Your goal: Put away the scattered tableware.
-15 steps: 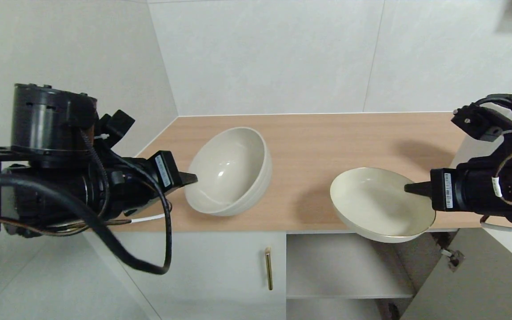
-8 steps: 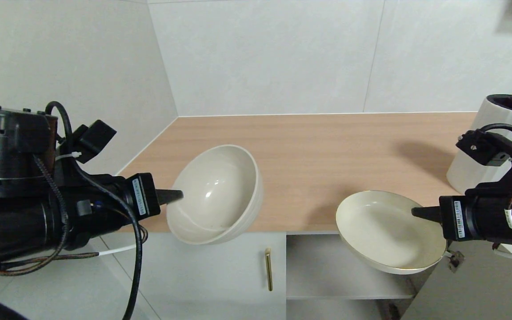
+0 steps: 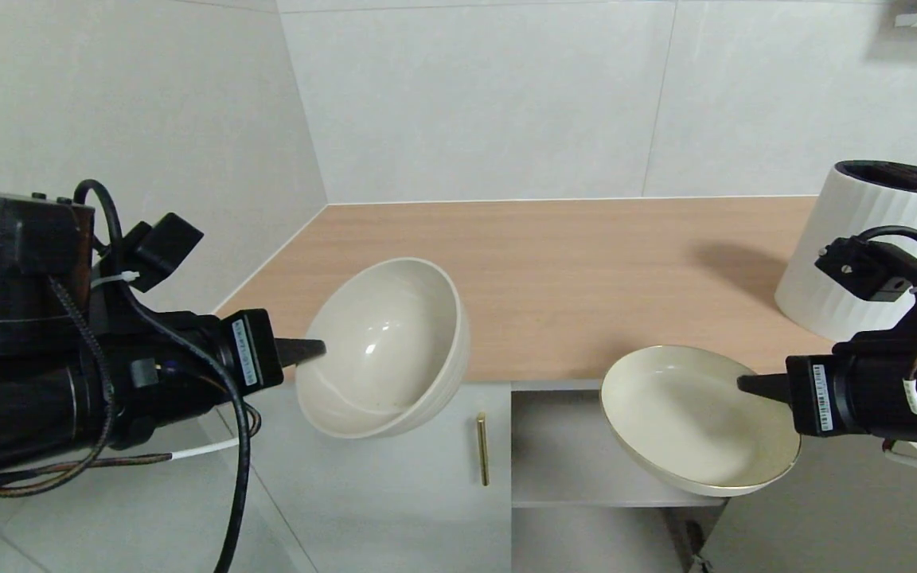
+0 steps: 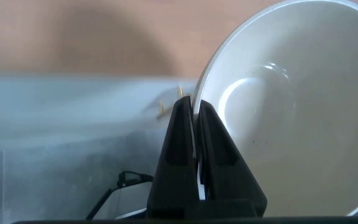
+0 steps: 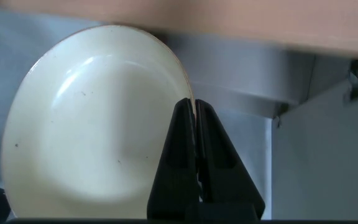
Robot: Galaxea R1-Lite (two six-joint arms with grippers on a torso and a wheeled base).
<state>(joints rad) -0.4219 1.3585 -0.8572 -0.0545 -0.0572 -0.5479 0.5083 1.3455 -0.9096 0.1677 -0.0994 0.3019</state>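
Cream bowl (image 3: pixel 383 346) clamped by rim in your left claw (image 3: pixel 317 348), held in air at near edge of wooden counter (image 3: pixel 570 263). Plate (image 3: pixel 697 418) pinched by rim in right claw (image 3: pixel 743 384), in front of open cupboard shelf (image 3: pixel 554 454). A second ago both hung over counter; now nearer. You look mid-carry; shelf likely next.
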